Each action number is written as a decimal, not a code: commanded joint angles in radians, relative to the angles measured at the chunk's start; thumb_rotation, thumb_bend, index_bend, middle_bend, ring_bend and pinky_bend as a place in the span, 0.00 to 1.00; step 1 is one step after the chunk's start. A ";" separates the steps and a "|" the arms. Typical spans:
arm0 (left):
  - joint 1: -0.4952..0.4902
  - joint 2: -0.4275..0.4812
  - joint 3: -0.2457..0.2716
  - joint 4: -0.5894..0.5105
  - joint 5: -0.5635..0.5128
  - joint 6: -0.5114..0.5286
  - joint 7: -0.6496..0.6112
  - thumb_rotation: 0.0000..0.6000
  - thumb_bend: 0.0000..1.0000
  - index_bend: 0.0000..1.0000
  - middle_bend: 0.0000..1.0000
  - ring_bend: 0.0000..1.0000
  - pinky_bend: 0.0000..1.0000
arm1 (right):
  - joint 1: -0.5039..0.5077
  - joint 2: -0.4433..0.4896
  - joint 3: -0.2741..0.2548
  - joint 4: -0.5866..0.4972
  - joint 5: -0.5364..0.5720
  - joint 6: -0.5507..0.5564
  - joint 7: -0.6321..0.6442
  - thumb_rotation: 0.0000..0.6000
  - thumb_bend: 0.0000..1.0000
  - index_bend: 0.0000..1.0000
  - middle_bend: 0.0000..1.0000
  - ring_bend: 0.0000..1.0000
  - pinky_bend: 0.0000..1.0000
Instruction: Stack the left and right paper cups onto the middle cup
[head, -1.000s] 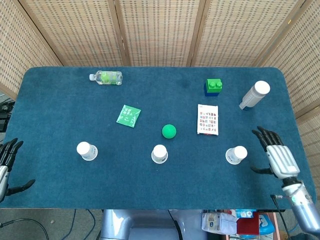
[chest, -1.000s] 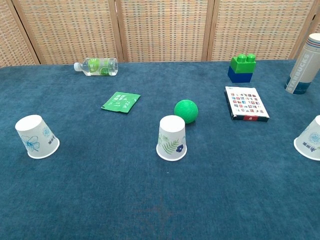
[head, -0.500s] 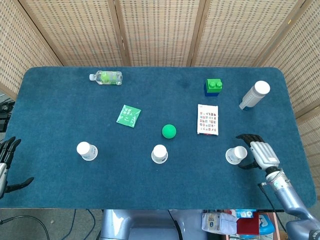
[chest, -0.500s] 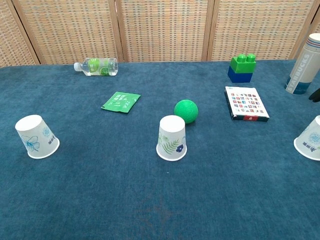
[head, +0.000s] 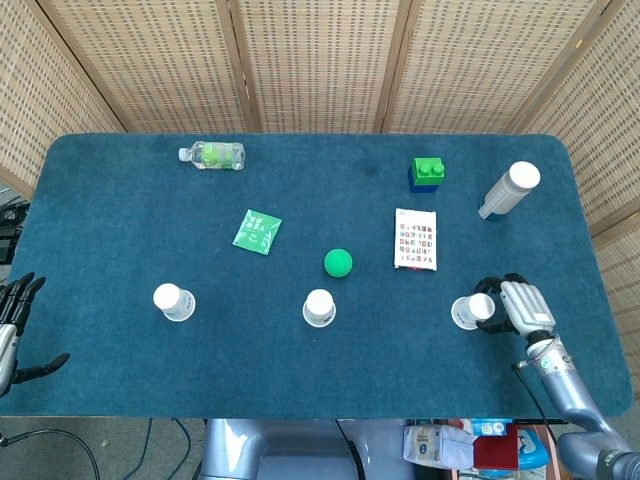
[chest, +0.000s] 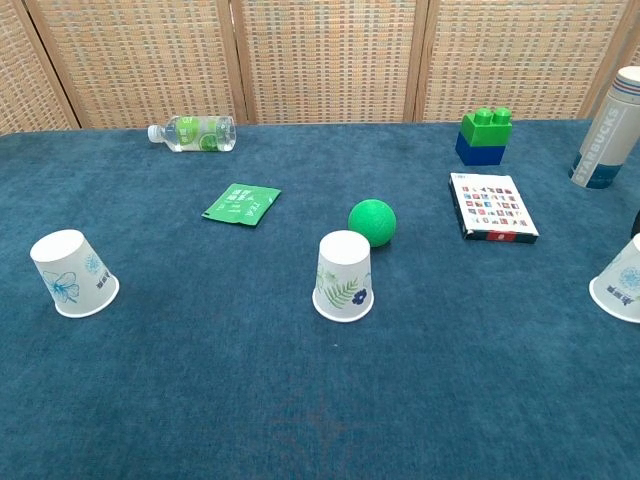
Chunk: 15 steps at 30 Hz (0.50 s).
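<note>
Left hand (head: 12, 325) at bench (head: 120, 220) edge, fingers (head: 20, 295) spread, holding nothing, well apart from left cup (head: 173, 301). Left cup upside down, blue flower print. Water bottle (head: 212, 155) on its side at far edge. Green packet (head: 257, 232) flat, writing too small to read. Middle cup (head: 319, 307) upside down, leaf print, just in front of green ball (head: 338, 262). Patterned card box (head: 416, 239), green-and-blue block (head: 426, 173) beyond. Right cup (head: 471, 310) upside down; right hand (head: 515, 308) beside it, dark fingers (head: 490, 322) curled round its right side; firm grip cannot be told. Tumbler (chest: 607, 128) reads "STARBUCKS".
</note>
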 joint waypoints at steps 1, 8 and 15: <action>-0.002 0.001 0.000 0.001 -0.001 -0.004 -0.004 1.00 0.12 0.00 0.00 0.00 0.00 | -0.001 -0.024 0.000 0.032 0.001 0.017 -0.013 1.00 0.40 0.49 0.54 0.44 0.26; -0.005 0.000 0.001 0.002 0.000 -0.011 -0.004 1.00 0.11 0.00 0.00 0.00 0.00 | -0.007 -0.042 0.000 0.055 -0.013 0.049 -0.005 1.00 0.42 0.51 0.56 0.45 0.30; -0.007 0.001 0.000 0.000 -0.004 -0.013 -0.004 1.00 0.11 0.00 0.00 0.00 0.00 | -0.001 0.004 0.012 -0.036 -0.080 0.115 -0.001 1.00 0.42 0.52 0.56 0.45 0.30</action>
